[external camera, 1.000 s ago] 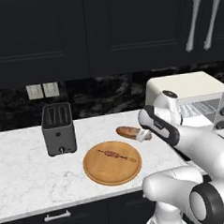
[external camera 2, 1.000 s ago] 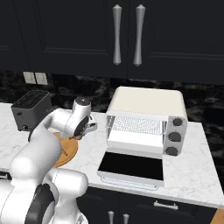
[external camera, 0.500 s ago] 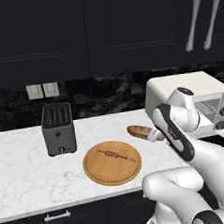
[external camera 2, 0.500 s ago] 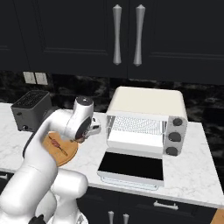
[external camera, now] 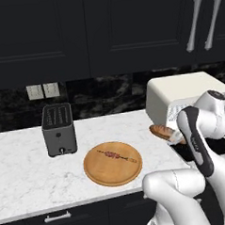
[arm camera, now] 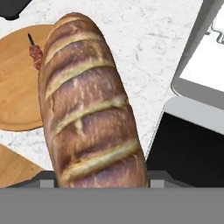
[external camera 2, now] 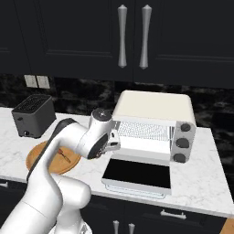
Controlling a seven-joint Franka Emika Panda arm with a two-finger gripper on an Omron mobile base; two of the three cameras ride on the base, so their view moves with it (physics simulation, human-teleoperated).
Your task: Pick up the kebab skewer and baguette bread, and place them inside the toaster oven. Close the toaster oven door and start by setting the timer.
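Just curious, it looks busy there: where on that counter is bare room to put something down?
Bare marble lies left of the slot toaster, and between it and the toaster oven. It is crowded where the gripper holds the baguette by the open door.

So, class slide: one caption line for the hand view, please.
Gripper carries the baguette bread beside the open toaster oven door, with the kebab skewer left on the wooden plate.

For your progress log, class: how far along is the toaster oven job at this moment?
Done: none, though the toaster oven door lies open. In hand: the pincer carries the baguette bread beside the toaster oven. Left: load the bread, fetch the kebab skewer from the wooden plate, shut the door, set the timer.
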